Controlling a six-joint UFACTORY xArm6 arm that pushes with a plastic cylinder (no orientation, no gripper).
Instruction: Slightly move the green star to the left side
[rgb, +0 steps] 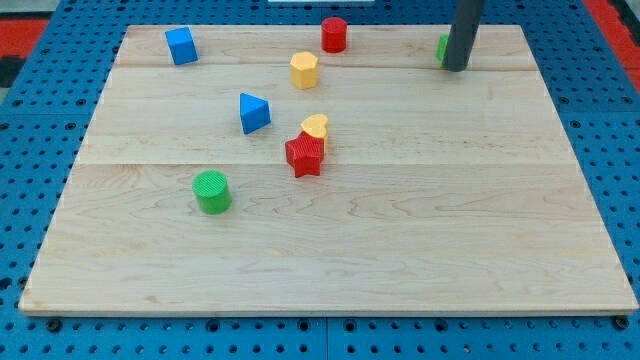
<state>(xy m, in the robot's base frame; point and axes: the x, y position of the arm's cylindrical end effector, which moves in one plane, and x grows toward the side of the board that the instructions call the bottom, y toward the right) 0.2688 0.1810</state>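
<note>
The green star (442, 47) is near the view's top right of the wooden board (330, 250). Only a sliver of its left side shows, since my dark rod stands in front of it. My tip (457, 68) rests on the board just to the right of and slightly below the green star, touching or nearly touching it.
A red cylinder (334, 34) and a yellow hexagon block (305, 70) lie to the star's left. A blue cube (181, 45) is at the top left. A blue triangle (254, 113), a yellow heart (316, 125), a red star (304, 155) and a green cylinder (212, 191) sit mid-board.
</note>
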